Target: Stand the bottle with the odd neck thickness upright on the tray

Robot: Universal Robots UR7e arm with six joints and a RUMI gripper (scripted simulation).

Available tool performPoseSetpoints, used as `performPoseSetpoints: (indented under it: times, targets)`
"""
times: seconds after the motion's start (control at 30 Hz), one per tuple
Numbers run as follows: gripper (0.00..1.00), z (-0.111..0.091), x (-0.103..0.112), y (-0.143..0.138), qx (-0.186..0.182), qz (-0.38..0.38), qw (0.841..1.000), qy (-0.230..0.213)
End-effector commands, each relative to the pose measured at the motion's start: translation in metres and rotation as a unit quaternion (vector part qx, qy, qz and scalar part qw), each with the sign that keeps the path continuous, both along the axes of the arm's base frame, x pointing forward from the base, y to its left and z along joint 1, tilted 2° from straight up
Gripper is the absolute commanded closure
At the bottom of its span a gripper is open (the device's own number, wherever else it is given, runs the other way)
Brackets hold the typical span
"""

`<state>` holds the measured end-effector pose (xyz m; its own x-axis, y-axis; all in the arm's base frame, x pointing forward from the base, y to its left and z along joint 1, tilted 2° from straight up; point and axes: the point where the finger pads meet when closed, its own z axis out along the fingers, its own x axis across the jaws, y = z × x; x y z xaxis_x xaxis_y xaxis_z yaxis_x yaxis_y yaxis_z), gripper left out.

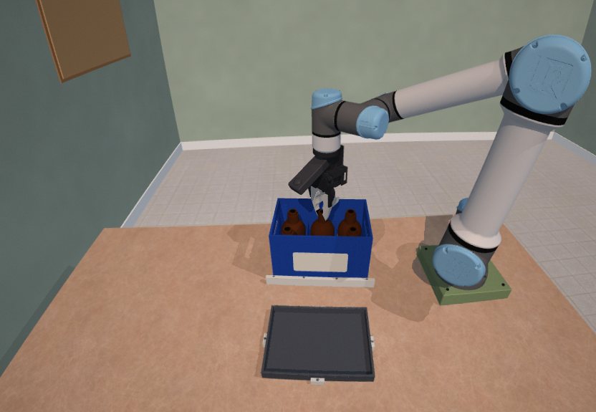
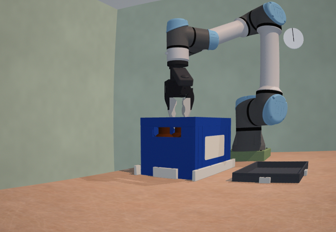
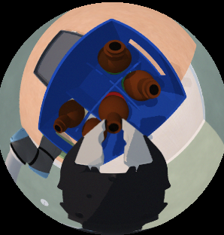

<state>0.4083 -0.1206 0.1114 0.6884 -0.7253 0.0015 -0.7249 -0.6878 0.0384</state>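
A blue crate point(image 1: 320, 243) stands on the table and holds several brown bottles. My gripper point(image 1: 322, 210) reaches down into the crate's top and is shut on the neck of the middle bottle point(image 1: 321, 225). In the wrist view the two pale fingers clamp that bottle's neck point(image 3: 113, 127) just below its opening. Other bottles stand or lean in the cells around it point(image 3: 114, 56), point(image 3: 142, 86), point(image 3: 68, 115). The dark tray point(image 1: 318, 342) lies on the table in front of the crate. In the side view the fingertips point(image 2: 179, 111) sit at the crate's rim point(image 2: 185, 118).
White stop strips point(image 1: 319, 281) lie against the crate's base. The arm's green base point(image 1: 462, 279) is bolted to the table right of the crate. The tray also shows in the side view point(image 2: 270, 171), right of the crate.
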Motion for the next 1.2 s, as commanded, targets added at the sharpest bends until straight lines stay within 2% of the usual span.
performPoseSetpoints:
  times: [0.0, 0.67, 0.7, 1.17]
  targets:
    - [1.00, 0.0004, 0.0003, -0.0002, 0.000, 0.000, 1.000, -0.001]
    - [1.00, 0.0004, 0.0003, -0.0002, 0.000, 0.000, 1.000, -0.001]
    - [0.62, 0.0004, 0.0003, -0.0002, 0.000, 0.000, 1.000, -0.001]
    - [0.62, 0.0004, 0.0003, -0.0002, 0.000, 0.000, 1.000, -0.001]
